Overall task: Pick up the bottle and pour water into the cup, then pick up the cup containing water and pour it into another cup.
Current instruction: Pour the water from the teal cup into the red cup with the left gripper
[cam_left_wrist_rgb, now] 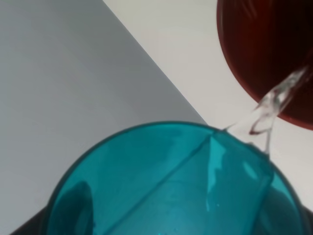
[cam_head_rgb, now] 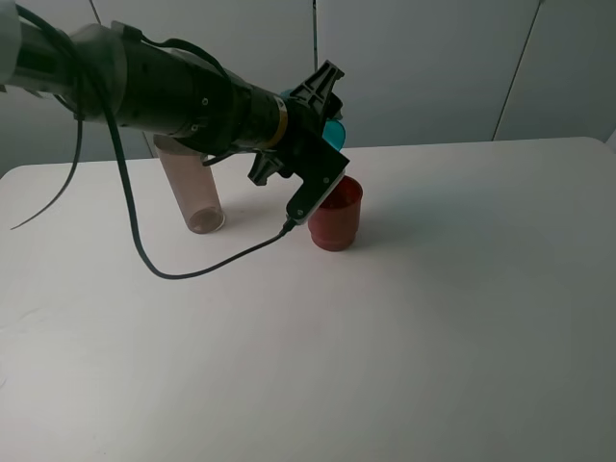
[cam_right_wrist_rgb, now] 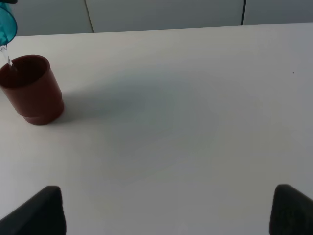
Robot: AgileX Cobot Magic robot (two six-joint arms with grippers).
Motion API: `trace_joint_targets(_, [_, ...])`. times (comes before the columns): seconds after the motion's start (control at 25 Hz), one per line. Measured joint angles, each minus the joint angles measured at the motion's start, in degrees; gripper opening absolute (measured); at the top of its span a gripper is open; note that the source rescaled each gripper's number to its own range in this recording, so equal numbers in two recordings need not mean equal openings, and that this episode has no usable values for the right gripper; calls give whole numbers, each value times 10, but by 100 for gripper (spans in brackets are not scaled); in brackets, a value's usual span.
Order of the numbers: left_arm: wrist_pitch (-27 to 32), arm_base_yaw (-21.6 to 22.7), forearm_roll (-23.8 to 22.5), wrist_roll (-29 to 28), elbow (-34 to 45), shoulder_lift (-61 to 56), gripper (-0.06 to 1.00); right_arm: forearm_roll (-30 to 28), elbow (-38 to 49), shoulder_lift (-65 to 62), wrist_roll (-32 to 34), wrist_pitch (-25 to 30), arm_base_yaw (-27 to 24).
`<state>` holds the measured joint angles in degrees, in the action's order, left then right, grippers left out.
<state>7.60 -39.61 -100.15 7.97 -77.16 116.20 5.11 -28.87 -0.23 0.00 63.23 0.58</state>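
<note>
Our left gripper (cam_head_rgb: 322, 111) was clamped on the teal cup (cam_left_wrist_rgb: 176, 181); its jaws were hidden behind the wrist body in the high view, yet the tumbler hung tipped in the air from that arm, so we took the grip as firm. Our right gripper (cam_right_wrist_rgb: 166, 208) showed only two dark fingertips (cam_right_wrist_rgb: 34, 210) standing wide apart over bare table (cam_right_wrist_rgb: 171, 122), holding nothing.

Moving outward from the left jaws, the teal cup leaned mouth-down toward the red cup (cam_head_rgb: 336, 214), which stood upright on the table at about five o'clock from the tumbler in the high view. A thin stream of water (cam_left_wrist_rgb: 269, 110) left the teal rim and fell inside the red mouth. The bottle (cam_head_rgb: 191, 189) stood at roughly nine o'clock from the red cup, well apart from it and partly hidden by the left arm.

We judged the task to be in its last step: the bottle was set down, the teal cup had been filled, and its water was going into the red cup. What remained, we thought, was emptying the tumbler and setting it down.

The left wrist view showed the stream most clearly and some water left in the tumbler. The right wrist view showed the stream landing inside the red cup. Only the high view showed the bottle.
</note>
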Motion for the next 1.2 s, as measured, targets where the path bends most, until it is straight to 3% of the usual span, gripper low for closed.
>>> trace_joint_targets(0.4, [15,0,0,54,0,0,6,0,0,0,0,0,0])
trace_joint_targets(0.96, [13,0,0,56,0,0,6,0,0,0,0,0,0])
trace_joint_targets(1.08, [-8,0,0,21,0,0,6,0,0,0,0,0,0])
trace_joint_targets(1.2, [-29,0,0,-58,0,0,6,0,0,0,0,0,0])
